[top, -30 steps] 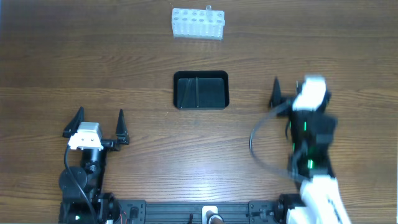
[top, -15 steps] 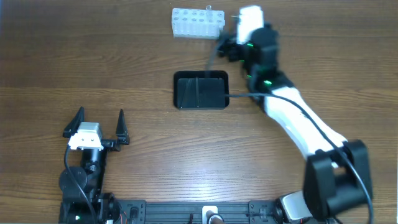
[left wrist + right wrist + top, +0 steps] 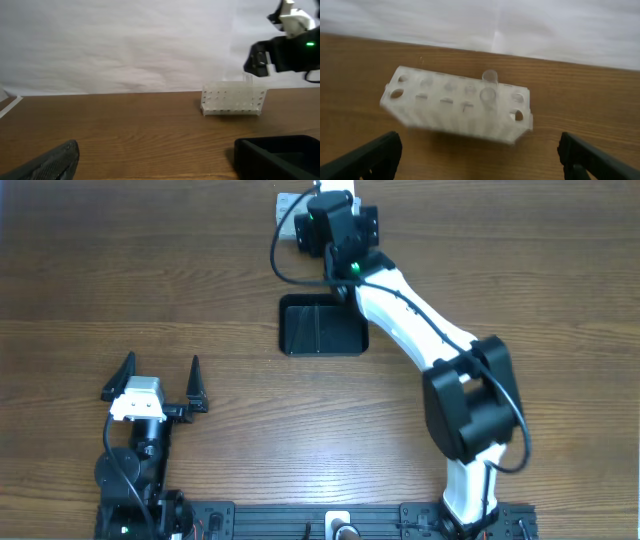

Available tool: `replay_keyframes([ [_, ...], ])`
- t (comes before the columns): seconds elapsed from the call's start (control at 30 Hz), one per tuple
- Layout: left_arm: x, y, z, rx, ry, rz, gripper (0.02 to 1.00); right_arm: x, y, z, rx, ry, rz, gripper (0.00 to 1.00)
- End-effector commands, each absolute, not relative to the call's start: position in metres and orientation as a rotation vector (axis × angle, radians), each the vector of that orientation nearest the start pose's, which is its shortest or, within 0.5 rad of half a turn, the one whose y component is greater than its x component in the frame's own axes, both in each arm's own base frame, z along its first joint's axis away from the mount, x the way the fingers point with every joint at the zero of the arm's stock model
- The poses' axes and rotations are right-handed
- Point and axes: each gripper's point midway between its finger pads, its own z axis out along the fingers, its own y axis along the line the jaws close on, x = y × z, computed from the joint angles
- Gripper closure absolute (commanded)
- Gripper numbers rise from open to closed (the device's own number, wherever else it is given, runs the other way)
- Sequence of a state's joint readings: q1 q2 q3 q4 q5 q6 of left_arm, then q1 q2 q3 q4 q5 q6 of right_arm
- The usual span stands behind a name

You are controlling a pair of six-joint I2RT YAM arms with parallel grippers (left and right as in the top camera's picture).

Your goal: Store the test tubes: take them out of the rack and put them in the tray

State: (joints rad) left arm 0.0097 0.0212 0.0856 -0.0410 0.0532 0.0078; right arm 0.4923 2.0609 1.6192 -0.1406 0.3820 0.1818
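A translucent white rack (image 3: 455,107) stands at the table's far edge, with one clear test tube (image 3: 490,77) upright in a back-row hole. My right gripper (image 3: 480,165) hovers open just in front of and above the rack, one dark finger on each side and nothing between them. From above, the right gripper (image 3: 330,210) covers most of the rack (image 3: 287,205). The black two-compartment tray (image 3: 323,326) lies in front of the rack. My left gripper (image 3: 160,375) rests open near the left base. The left wrist view has the rack (image 3: 232,99) and the tube (image 3: 246,76) under the right gripper (image 3: 285,47).
The right arm's white link (image 3: 410,305) crosses above the tray's right rim. A pale wall (image 3: 520,25) rises right behind the rack. Bare wooden table (image 3: 150,280) stretches to the left and right of the tray.
The right arm has swung from the table's right side up and leftward, and its gripper now hangs at the rack. The left arm has stayed where it was.
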Motion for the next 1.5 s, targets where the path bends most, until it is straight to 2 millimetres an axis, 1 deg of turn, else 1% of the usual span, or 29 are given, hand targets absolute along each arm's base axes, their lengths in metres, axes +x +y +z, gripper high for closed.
replay_keyframes([
  [0.03, 0.242, -0.007, 0.2, 0.055, 1.54, -0.019, 0.018, 0.571, 0.221, 0.171, -0.011, 2.086, -0.016, 0.025],
  [0.2, 0.242, -0.007, 0.2, 0.055, 1.54, -0.019, 0.018, 0.589, 0.223, 0.163, 0.003, 2.102, -0.027, 0.031],
  [0.33, 0.242, -0.007, 0.2, 0.055, 1.54, -0.019, 0.018, 0.599, 0.215, 0.156, 0.021, 2.108, -0.045, 0.029],
  [0.5, 0.242, -0.007, 0.2, 0.055, 1.54, -0.019, 0.018, 0.604, 0.201, 0.144, 0.039, 2.128, -0.067, 0.042],
  [0.67, 0.242, -0.007, 0.2, 0.055, 1.54, -0.019, 0.018, 0.606, 0.198, 0.135, 0.037, 2.143, -0.072, 0.064],
  [0.93, 0.242, -0.007, 0.2, 0.055, 1.54, -0.019, 0.018, 0.607, 0.201, 0.126, 0.007, 2.155, -0.073, 0.152],
  [1.1, 0.242, -0.007, 0.2, 0.055, 1.54, -0.019, 0.018, 0.607, 0.201, 0.125, 0.006, 2.156, -0.074, 0.303],
  [1.17, 0.242, -0.007, 0.2, 0.055, 1.54, -0.019, 0.018, 0.606, 0.201, 0.124, -0.004, 2.159, -0.08, 0.347],
  [1.23, 0.242, -0.007, 0.2, 0.055, 1.54, -0.019, 0.018, 0.606, 0.201, 0.123, -0.005, 2.161, -0.08, 0.367],
  [1.43, 0.242, -0.007, 0.2, 0.055, 1.54, -0.019, 0.018, 0.606, 0.203, 0.117, -0.027, 2.167, -0.091, 0.476],
  [1.5, 0.242, -0.007, 0.2, 0.055, 1.54, -0.019, 0.018, 0.606, 0.204, 0.116, -0.032, 2.169, -0.093, 0.496],
])
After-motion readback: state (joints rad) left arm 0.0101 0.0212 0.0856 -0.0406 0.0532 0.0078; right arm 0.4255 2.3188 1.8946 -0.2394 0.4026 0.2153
